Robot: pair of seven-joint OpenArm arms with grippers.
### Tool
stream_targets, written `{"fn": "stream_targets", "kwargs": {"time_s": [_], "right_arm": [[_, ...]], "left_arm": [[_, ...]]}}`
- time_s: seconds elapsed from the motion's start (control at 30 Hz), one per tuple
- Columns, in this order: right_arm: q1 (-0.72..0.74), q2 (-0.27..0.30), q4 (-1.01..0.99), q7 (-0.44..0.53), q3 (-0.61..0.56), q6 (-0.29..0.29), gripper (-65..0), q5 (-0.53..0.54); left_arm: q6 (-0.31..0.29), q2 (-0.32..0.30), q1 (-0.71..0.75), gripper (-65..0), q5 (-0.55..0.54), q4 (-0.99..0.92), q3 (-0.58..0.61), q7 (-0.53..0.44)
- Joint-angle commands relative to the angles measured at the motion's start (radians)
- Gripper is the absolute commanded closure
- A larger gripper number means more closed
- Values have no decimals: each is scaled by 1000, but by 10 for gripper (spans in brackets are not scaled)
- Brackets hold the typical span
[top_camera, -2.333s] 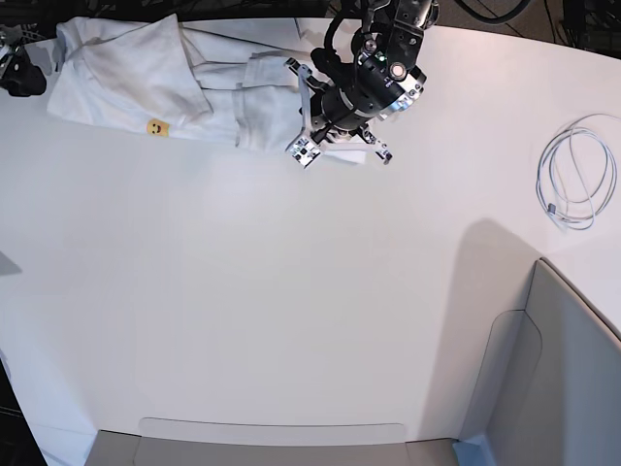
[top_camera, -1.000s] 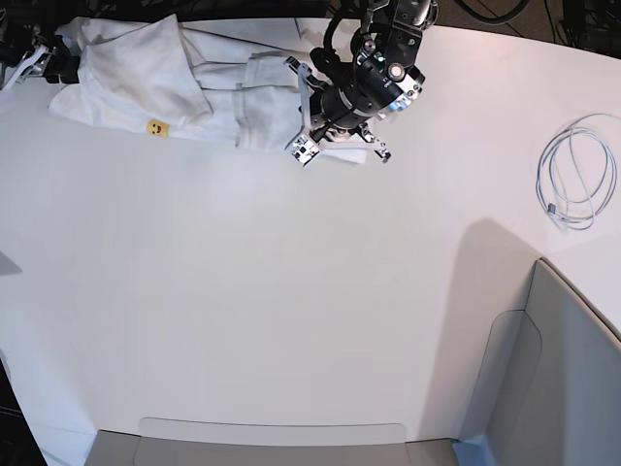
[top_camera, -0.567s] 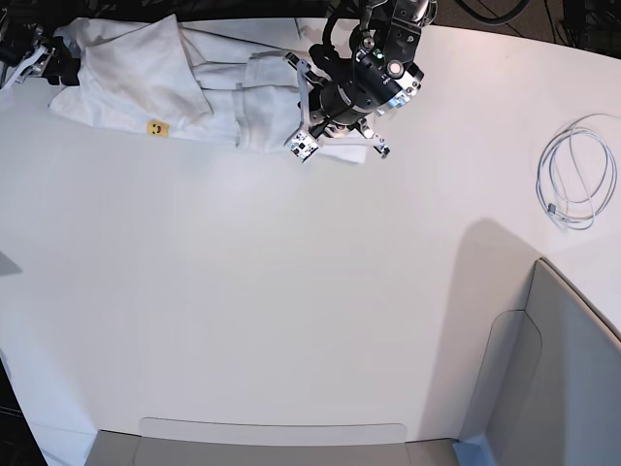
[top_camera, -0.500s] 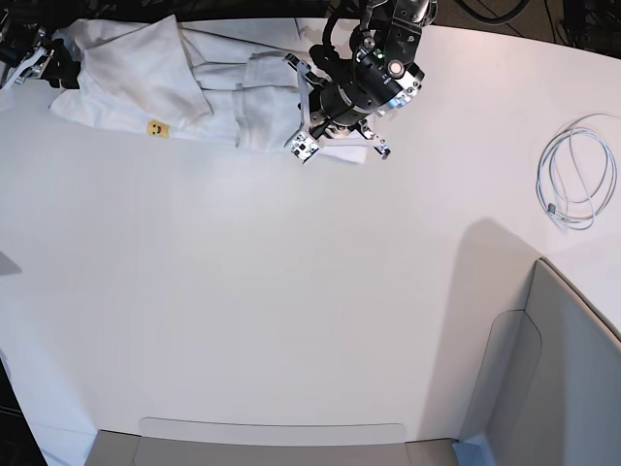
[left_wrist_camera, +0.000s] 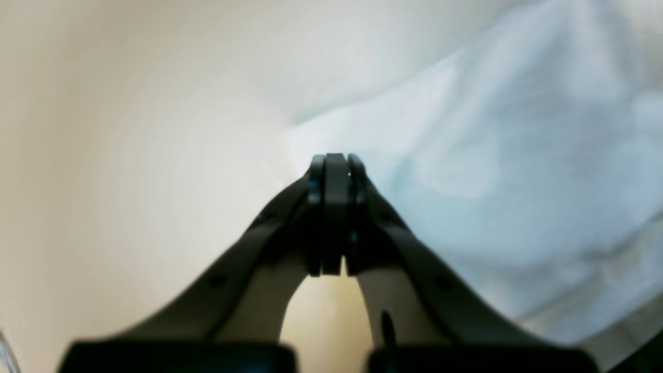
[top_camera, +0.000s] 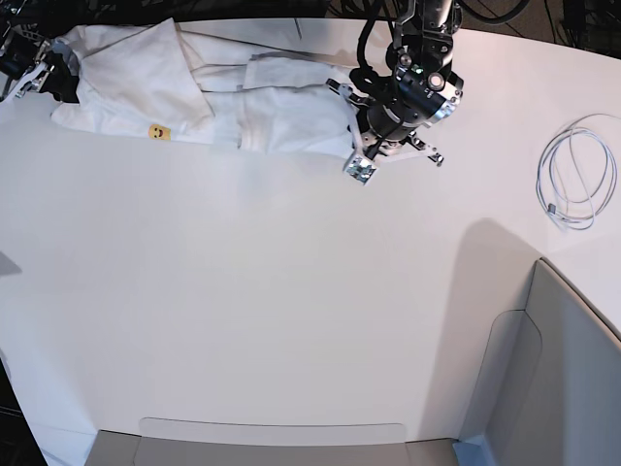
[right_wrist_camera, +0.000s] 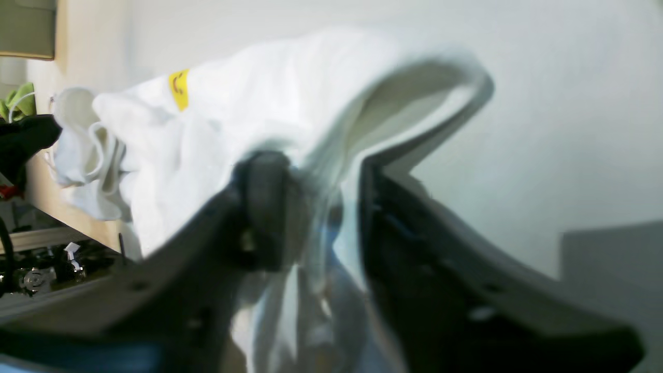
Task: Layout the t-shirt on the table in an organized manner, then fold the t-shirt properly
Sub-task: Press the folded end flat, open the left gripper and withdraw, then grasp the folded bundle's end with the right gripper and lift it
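**One shirt, two grippers, at far edge of table**

Counting: 1 t-shirt, 1 table, 2 grippers, 1 coiled white cable, 1 grey bin.

The t-shirt is lying bunched and stretched along the far edge of the table in the base view, w/ a small yellow smiley tag showing on the front side. The left gripper is sitting at one end of the shirt, the right gripper at the other end, well apart.

The left wrist view is showing what the base view cannot: the left gripper is having its fingers pressed together, tip just at the shirt's corner; if cloth is pinched between, I cannot tell.

The right wrist view is showing the right gripper w/ fingers closed on a fold of cloth, pinching it between them. The tag is appearing here also.

The cable and bin are appearing in the base view, both away from the shirt.
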Motion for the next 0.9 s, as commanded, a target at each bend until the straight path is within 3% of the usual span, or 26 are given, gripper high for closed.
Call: {"fn": "stream_targets", "kwargs": {"time_s": [0.0,0.13,0.4,0.63,0.87], "right_arm": [[6,11,5,-25,-12,11,-121,-30],[38,24,5,-25,-87,11,0,-30],[124,47,6,-25,-144,11,0,-30],[179,100,6,-25,-138,11,0,-30],[193,149,21,-25,-136,11,0,-19]], "left_arm": [[2,-12,-2,0,-5,21,-32,-14],[2,-46,-2,0,-3,21,-165,-8],[2,-66,77,0,0,19,-487,41],[2,-58,190,0,-8,15,-486,29],[2,-60,190,0,-6,-19,-323,30]]}}
